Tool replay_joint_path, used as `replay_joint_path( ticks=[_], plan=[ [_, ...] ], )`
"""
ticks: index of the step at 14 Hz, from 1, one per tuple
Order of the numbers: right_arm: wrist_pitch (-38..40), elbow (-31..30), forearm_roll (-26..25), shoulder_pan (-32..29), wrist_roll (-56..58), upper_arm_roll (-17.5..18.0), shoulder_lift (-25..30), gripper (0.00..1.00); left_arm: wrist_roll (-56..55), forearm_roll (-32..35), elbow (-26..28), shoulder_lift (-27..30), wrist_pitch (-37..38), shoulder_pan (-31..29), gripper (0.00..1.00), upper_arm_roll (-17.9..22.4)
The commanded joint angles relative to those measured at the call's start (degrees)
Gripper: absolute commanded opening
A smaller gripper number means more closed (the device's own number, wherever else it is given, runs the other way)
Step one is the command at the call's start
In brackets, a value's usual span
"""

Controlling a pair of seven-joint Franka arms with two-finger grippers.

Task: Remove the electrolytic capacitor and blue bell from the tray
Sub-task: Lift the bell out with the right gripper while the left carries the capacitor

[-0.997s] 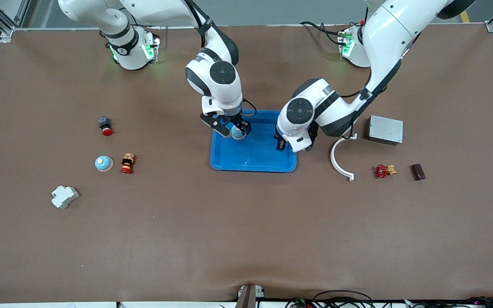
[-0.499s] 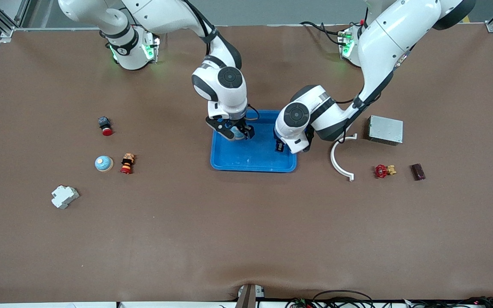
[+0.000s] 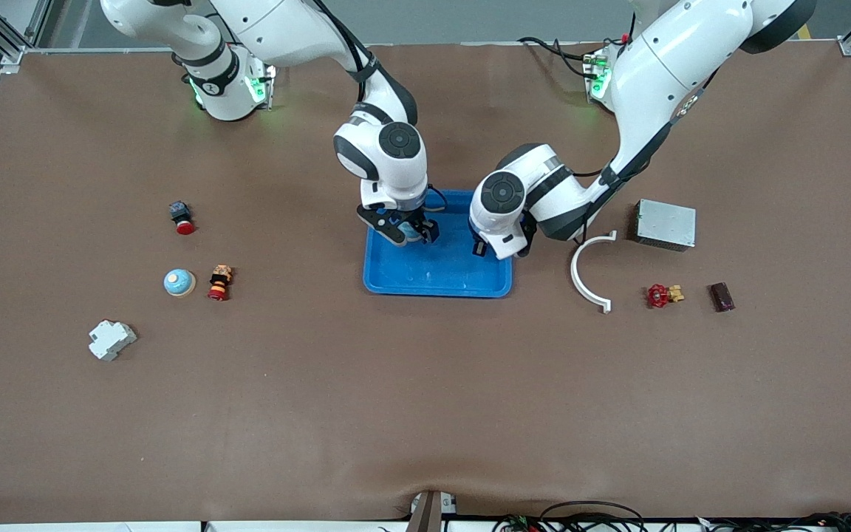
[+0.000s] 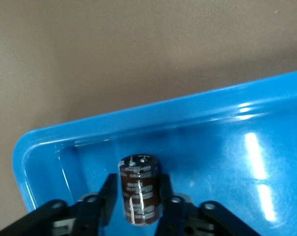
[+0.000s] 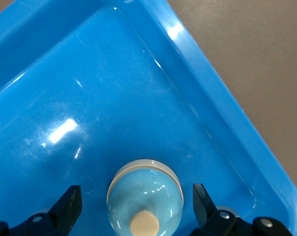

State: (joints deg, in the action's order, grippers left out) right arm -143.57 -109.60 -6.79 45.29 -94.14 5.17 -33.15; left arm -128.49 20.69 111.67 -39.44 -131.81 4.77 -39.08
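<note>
A blue tray (image 3: 433,284) lies mid-table. In it sits a light-blue bell (image 3: 412,231) with a tan button, upright on the tray floor (image 5: 114,73). My right gripper (image 3: 405,230) is open around the bell (image 5: 144,196), and its fingertips (image 5: 73,196) stand apart from it on both sides. My left gripper (image 3: 481,248) is over the tray's end nearest the left arm. In the left wrist view it (image 4: 138,182) is closing on a dark brown capacitor (image 4: 140,191), standing upright at the tray's corner (image 4: 45,147).
Toward the right arm's end lie a second blue bell (image 3: 179,282), a red push-button (image 3: 182,219), a red-orange part (image 3: 219,282) and a grey block (image 3: 111,339). Toward the left arm's end are a white curved piece (image 3: 606,304), a metal box (image 3: 665,224), a red valve (image 3: 662,295) and a dark brown part (image 3: 722,296).
My left gripper's fingers are closing on the capacitor while the hand shifted slightly farther into the tray. My right hand has lowered toward the bell and stayed open.
</note>
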Motion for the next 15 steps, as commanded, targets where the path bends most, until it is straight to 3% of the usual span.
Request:
replay_joint_path(
  ticks=[1, 2, 3, 5, 10, 12, 15],
  plan=[
    [0.0, 1.1, -1.2, 1.3, -1.9, -0.8, -0.6, 0.91, -2.7, 1.5, 0.1, 0.4, -0.6, -0.7, 0.00, 0.0],
    [0.0, 1.1, -1.2, 1.5, -1.9, -0.8, -0.5, 0.67, -3.0, 1.5, -0.1, 1.1, -0.2, -0.9, 0.00, 0.0],
    [0.1, 1.1, -1.2, 1.5, -1.9, -0.8, -0.5, 0.30, -3.6, 1.5, -0.5, 2.6, 1.2, -1.0, 0.00, 0.0],
    [0.0, 1.2, -0.9, 1.6, -2.3, -0.8, -0.6, 0.00, -4.6, 1.0, -2.9, 4.6, 4.8, -3.4, 0.00, -0.5],
    [0.4, 2.4, -1.2, 0.9, -3.6, -0.8, -0.6, 0.00, -0.1, 1.0, -10.1, 7.7, 14.9, -4.6, 0.00, -0.5],
    [1.4, 3.9, -1.1, 0.0, -2.7, -0.8, -0.4, 0.00, 4.5, 0.9, -13.0, 7.9, 18.4, -6.7, 0.00, -0.6],
    [5.6, 4.5, -0.6, -2.2, 1.7, -0.6, 1.5, 0.00, 16.2, 0.9, -13.4, 10.2, 25.2, -9.3, 0.00, -0.6]
  ],
)
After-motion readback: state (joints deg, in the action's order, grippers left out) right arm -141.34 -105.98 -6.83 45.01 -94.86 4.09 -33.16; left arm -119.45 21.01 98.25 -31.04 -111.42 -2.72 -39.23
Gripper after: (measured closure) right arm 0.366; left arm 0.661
